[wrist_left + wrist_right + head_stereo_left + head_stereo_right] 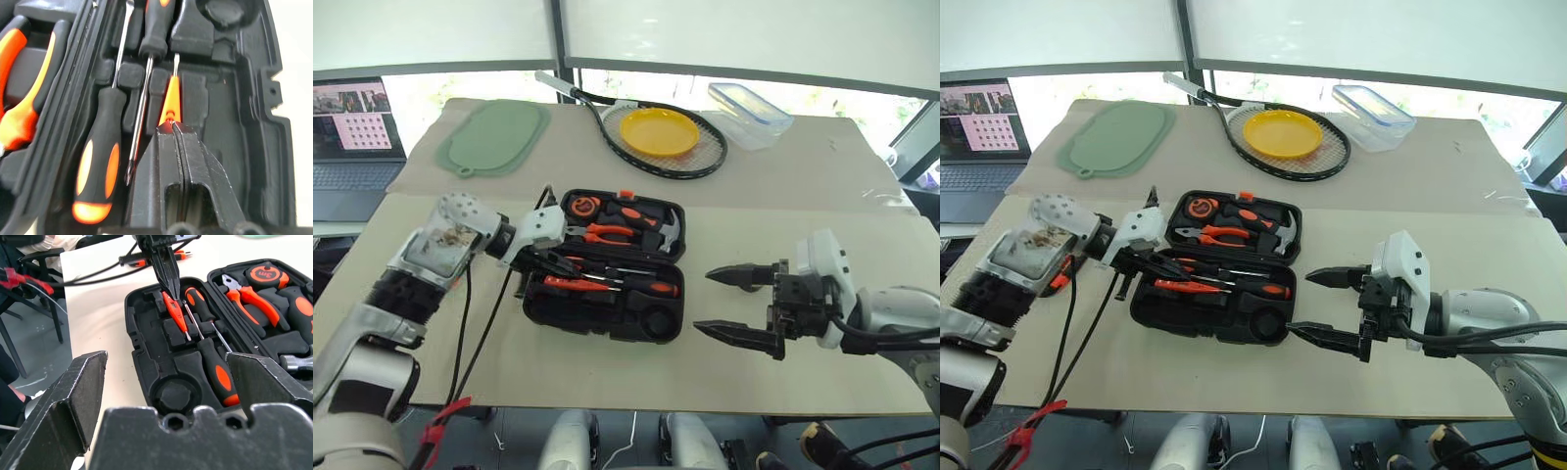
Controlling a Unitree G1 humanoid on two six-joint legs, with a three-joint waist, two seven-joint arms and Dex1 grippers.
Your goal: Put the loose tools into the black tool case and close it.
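The black tool case (607,331) lies open in the middle of the table. Two screwdrivers (219,374) with black-orange handles lie side by side in its near half. Beside them, the slim orange tester screwdriver (175,311) rests in its slot. My left gripper (570,267) reaches in from the left, shut, with its tips against the tester's handle end (169,100). An orange-and-black tool that looks like the utility knife (131,259) lies on the table left of the case, by my left arm. My right gripper (703,301) hovers wide open and holding nothing, just right of the case.
The lid half holds orange-handled pliers (607,233), a round tape measure (584,206) and a hammer (668,227). Farther back are a racket with a yellow plate (658,131), a clear lidded box (749,113) and a green mat (494,135). A laptop (352,132) stands at the left. Cables (475,333) hang over the front left edge.
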